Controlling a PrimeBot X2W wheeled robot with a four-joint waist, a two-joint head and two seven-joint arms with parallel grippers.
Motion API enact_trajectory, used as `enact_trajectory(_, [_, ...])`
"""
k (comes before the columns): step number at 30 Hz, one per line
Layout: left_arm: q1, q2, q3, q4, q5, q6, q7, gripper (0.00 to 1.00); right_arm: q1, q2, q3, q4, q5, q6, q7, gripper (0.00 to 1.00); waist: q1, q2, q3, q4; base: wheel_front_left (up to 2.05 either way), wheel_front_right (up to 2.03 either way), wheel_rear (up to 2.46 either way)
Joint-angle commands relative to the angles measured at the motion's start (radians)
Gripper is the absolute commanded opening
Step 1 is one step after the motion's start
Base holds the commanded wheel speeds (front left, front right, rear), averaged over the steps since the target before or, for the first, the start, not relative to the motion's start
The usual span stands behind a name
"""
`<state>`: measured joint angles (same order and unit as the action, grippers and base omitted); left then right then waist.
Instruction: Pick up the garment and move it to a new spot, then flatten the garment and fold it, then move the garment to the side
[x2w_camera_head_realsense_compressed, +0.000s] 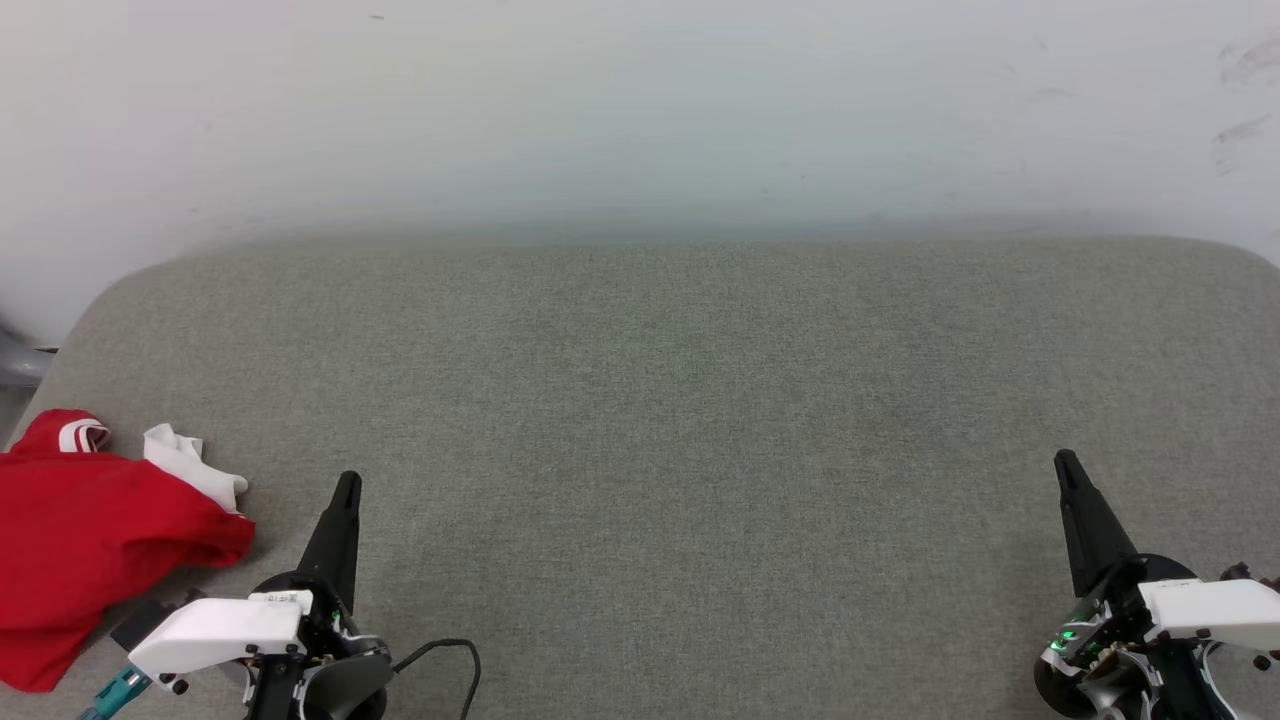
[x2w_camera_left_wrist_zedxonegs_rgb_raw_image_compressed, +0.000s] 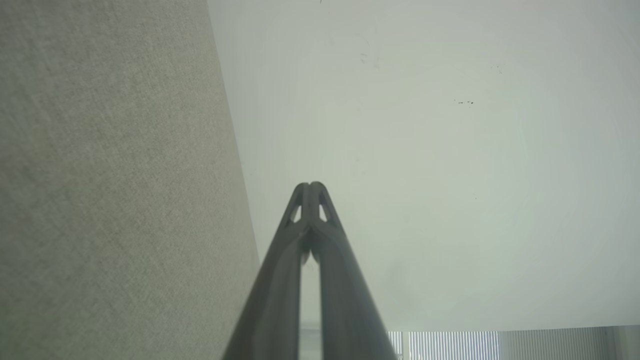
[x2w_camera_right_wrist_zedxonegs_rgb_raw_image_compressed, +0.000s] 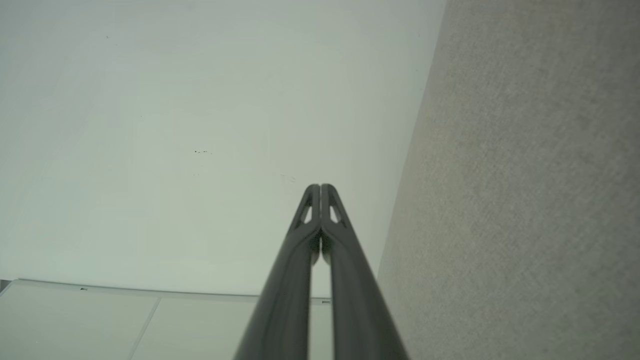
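Note:
The garment (x2w_camera_head_realsense_compressed: 80, 530) lies crumpled at the near left corner of the grey fabric surface (x2w_camera_head_realsense_compressed: 660, 420): red cloth with a white sleeve and a red-white striped trim showing. Part of it runs past the left edge of the head view. My left gripper (x2w_camera_head_realsense_compressed: 347, 485) stands just right of the garment, apart from it, fingers shut and empty. Its tips (x2w_camera_left_wrist_zedxonegs_rgb_raw_image_compressed: 310, 186) meet in the left wrist view. Far to the right, my right gripper (x2w_camera_head_realsense_compressed: 1063, 460) is shut too, with nothing in it. Its tips (x2w_camera_right_wrist_zedxonegs_rgb_raw_image_compressed: 320, 186) touch in the right wrist view.
A white wall (x2w_camera_head_realsense_compressed: 640, 110) rises behind the grey surface's far edge. The surface has rounded far corners. A black cable (x2w_camera_head_realsense_compressed: 450, 655) loops beside my left wrist. A grey object (x2w_camera_head_realsense_compressed: 18, 362) sits off the left edge.

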<state>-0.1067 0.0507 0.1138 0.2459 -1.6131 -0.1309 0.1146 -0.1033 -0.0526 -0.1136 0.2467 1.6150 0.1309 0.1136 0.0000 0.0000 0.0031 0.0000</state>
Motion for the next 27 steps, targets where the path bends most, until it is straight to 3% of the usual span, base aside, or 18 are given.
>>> enact_trajectory(1, [-0.006, -0.002, 0.002, -0.001, 0.0, -0.002, 0.002, 0.0, -0.013, 0.004, 0.001, 0.001, -0.004, 0.0, -0.001, 0.0, 0.0, 0.0, 0.0, 0.0, 0.0, 0.0, 0.0])
enact_trajectory(27, [-0.006, -0.002, 0.002, -0.001, 0.0, -0.002, 0.002, 0.0, -0.013, 0.004, 0.001, 0.001, -0.004, 0.0, -0.001, 0.0, 0.0, 0.0, 0.0, 0.0, 0.0, 0.0, 0.0])
